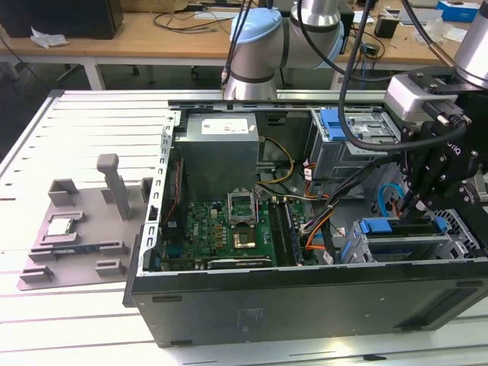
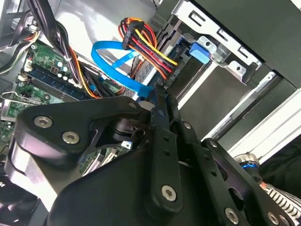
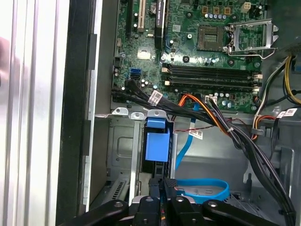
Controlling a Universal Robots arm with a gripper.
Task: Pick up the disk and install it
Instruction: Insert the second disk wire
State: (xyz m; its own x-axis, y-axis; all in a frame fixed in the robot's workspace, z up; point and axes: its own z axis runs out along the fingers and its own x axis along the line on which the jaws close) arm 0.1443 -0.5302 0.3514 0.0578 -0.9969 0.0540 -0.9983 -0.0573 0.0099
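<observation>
Looking into the open computer case (image 1: pixel 305 301), you have the gripper (image 1: pixel 402 207) lowered at the drive bay (image 1: pixel 415 244) in the case's corner on the exterior view's right, nearest the camera. The disk (image 3: pixel 157 146) appears to sit edge-on in that bay: in the first wrist view you see its blue carrier handle standing in the metal cage, just ahead of the fingertips (image 3: pixel 155 186). In the exterior view a blue tab (image 1: pixel 375 226) and a dark slab between the cage walls mark the same spot.

The fingers read as drawn close together in both wrist views, meeting at the disk's near edge, but whether they grasp it or merely press on it, you cannot tell. A blue data cable (image 3: pixel 202 188) loops just beside the fingertips, and the bundle of power wires (image 2: pixel 146 42) hangs near the cage.

Judging from this, the pickup is done and the disk is in its slot; full seating and the gripper's release are not shown as finished.
</observation>
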